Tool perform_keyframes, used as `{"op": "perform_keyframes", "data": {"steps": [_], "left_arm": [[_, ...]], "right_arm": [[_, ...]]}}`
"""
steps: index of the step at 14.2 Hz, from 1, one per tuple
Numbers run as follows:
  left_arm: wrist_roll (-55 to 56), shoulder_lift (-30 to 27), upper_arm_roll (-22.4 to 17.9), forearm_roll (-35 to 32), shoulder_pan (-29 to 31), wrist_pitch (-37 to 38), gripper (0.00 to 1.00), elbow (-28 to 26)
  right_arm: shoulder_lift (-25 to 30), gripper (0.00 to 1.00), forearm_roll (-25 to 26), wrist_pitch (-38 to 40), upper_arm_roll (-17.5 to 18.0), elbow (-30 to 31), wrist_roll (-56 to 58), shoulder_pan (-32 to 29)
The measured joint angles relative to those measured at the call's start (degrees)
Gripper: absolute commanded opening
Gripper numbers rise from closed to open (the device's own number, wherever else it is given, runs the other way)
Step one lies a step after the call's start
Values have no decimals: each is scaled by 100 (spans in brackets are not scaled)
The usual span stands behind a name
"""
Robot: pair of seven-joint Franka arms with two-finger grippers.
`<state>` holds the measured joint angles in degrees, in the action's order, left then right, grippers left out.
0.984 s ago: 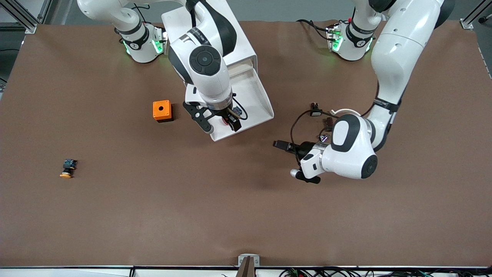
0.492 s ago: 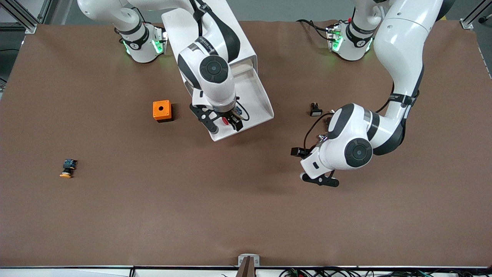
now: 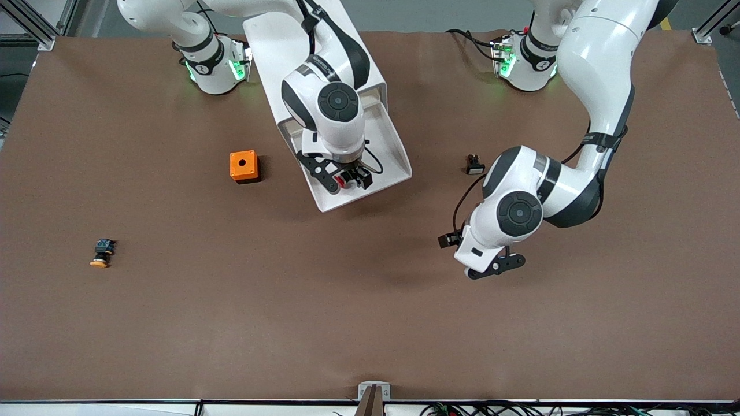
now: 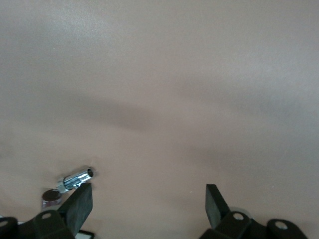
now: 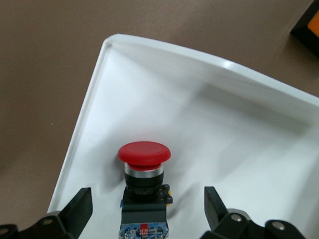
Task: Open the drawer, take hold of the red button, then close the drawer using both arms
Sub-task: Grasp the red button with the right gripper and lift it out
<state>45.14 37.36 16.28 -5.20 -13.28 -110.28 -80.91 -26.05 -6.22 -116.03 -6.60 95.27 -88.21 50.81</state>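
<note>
A robotics laboratory: two white jointed robot arms, their round bases [image 3: 215, 68] glowing with green indicator lights, are bolted along one edge of a broad desk [image 3: 370, 323] covered in plain brown matting. Bare aluminium framing struts [image 3: 34, 26] stand at the desk's corners, and loose bundles of black cabling [image 3: 462, 409] trail along the edge nearest the front camera.

Glossy red-capped button [image 5: 144, 186] in smooth white plastic drawer [image 5: 239, 149]; matt brown table [image 3: 347, 300].
</note>
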Motion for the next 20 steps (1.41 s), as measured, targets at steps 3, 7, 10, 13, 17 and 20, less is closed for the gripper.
{"op": "perform_keyframes", "data": {"steps": [3, 7, 10, 13, 17, 20], "left_arm": [[146, 84, -8, -3, 2, -166, 100, -67], [224, 145, -11, -3, 6, -218, 100, -69], [250, 147, -11, -3, 7, -218, 100, -69], [253, 153, -12, -3, 8, -218, 100, -70], [257, 156, -13, -3, 17, -218, 100, -72], [257, 167, -11, -3, 10, -229, 100, -73]], "right_arm": [[0, 29, -3, -4, 0, -1, 0, 3], [1, 12, -5, -11, 0, -14, 1, 3], [3, 11, -6, 20, -13, -44, 2, 2], [23, 11, -6, 677, -91, -476, 45, -84], [143, 11, -185, 1649, -138, -1350, 494, -762], [311, 11, -206, 2141, -167, -1475, 1324, -1340]]}}
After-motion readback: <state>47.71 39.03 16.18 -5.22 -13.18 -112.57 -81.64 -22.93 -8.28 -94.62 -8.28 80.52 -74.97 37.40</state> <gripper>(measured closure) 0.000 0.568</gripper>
